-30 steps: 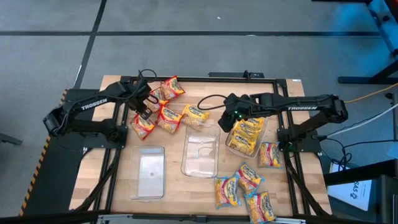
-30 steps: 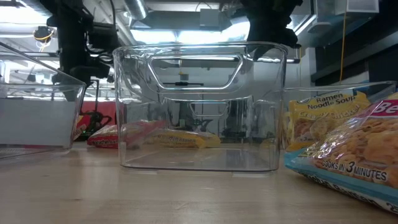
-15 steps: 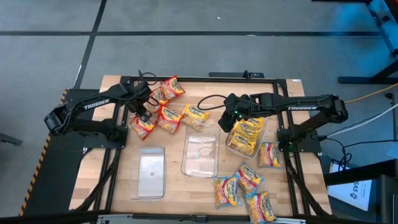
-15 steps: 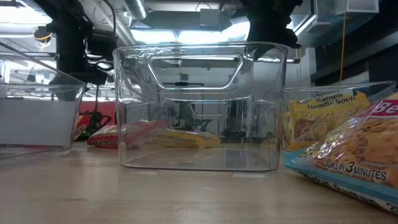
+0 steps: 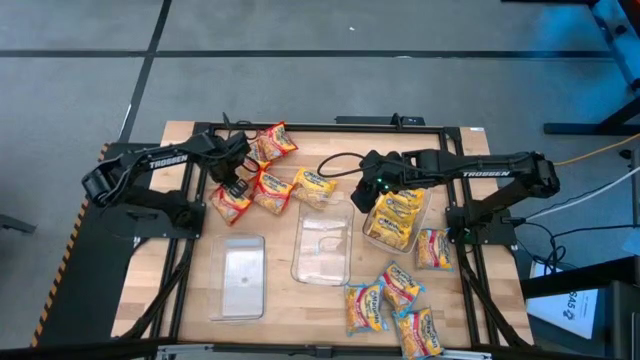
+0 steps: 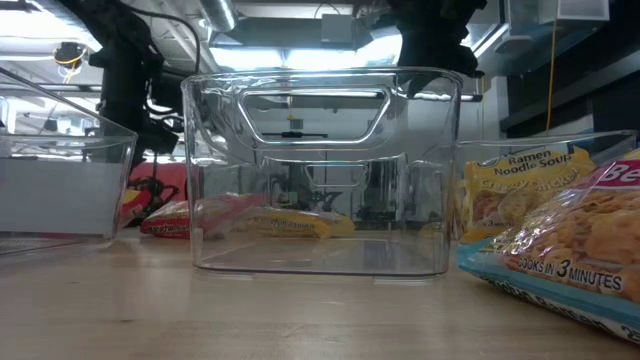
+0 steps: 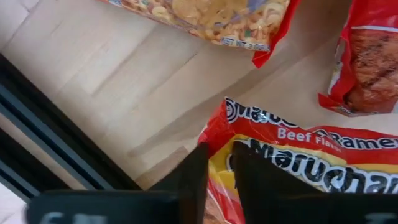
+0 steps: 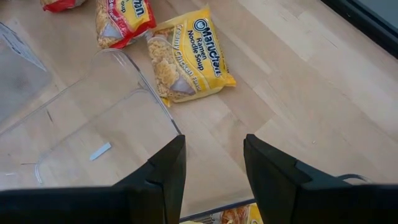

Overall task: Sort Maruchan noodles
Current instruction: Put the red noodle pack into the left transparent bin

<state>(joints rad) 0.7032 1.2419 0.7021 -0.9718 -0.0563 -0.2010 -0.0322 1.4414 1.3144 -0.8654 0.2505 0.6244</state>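
Several Maruchan noodles packets lie flat at the far left: red ones (image 5: 272, 190) (image 5: 275, 140) and a yellow one (image 5: 315, 183). My left gripper (image 5: 236, 185) points straight down at the left end of a red Beef packet (image 5: 230, 203) and is closing above it (image 7: 219, 152). My right gripper (image 5: 373, 193) hangs open and holds nothing. It is between the middle clear tray (image 5: 322, 245) and the right tray (image 5: 425, 205), which holds yellow packets (image 5: 395, 218). In the right wrist view, the open fingers (image 8: 214, 149) frame bare wood near a yellow packet (image 8: 186, 59). My left gripper is closing above the end edge of the red Beef packet but does not yet grip it with its two fingers, which come from above and point down. One finger (image 7: 193, 177) stands off the packet over the wood, the other (image 7: 249, 180) over its printed face. The packet lies flat on the table.
An empty clear tray (image 5: 242, 275) sits near the front left. More packets (image 5: 395, 300) lie at the front right, with one (image 5: 433, 248) beside the right tray. A black frame (image 5: 320, 127) runs along the table's edges. In the low view, the middle tray (image 6: 320, 170) stands close in front.
My left gripper has gone down toward the red Beef packet at the far left of the table. The packets and trays have not moved, and my right arm has kept still.
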